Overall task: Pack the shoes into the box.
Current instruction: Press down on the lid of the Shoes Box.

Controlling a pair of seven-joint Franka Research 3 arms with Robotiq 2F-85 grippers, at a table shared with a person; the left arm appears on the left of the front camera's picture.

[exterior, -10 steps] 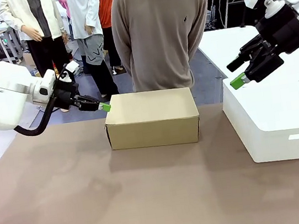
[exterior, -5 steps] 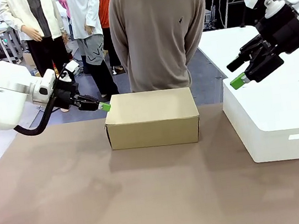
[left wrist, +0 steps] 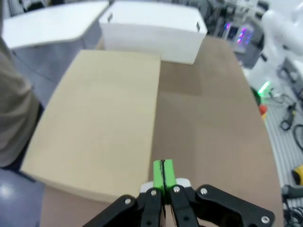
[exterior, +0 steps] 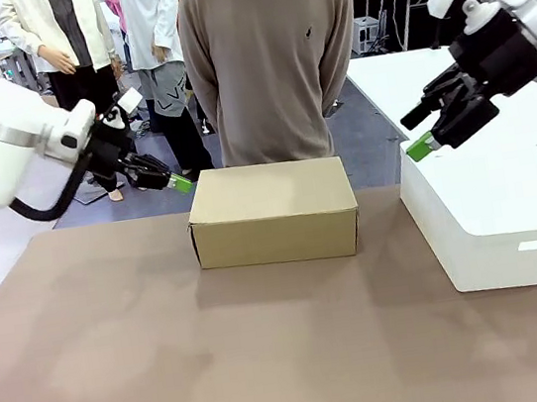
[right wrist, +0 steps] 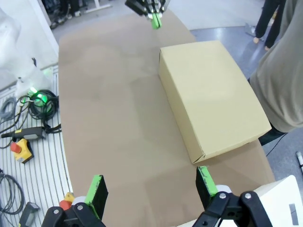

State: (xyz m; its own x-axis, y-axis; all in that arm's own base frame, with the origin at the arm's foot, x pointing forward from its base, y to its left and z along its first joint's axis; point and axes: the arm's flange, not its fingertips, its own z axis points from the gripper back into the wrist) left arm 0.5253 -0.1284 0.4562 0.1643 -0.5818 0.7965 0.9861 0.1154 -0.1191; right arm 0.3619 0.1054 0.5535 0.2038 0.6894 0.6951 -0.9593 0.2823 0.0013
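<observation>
Cardboard first: we see the box (exterior: 272,211) shut on the brown bench (exterior: 221,358), at the far middle, just in front of the person (exterior: 271,56) in a grey-brown sweater who stands at the far edge. Its lid lies flat and closed, so we cannot see inside. It sits where it sat a second ago.

We find the left tool (exterior: 179,183) with its green pads pressed together, gripping nothing; the left wrist view shows the two pads touching face to face (left wrist: 163,173). It hangs in the air just above the box's near-left corner. Compared with a second ago, the left arm has risen and pulled slightly left, so the tip now sits a little higher and clear of the lid's corner, where before it was right at that corner.

We see the right tool (exterior: 422,144) spread wide and empty, its fingers (right wrist: 98,188) far apart in the right wrist view. It hovers above the near-left corner of the white box (exterior: 496,214) at the right of the bench. It has barely moved since the earlier frame.

The person has shifted slightly to the left and closer to the bench.
</observation>
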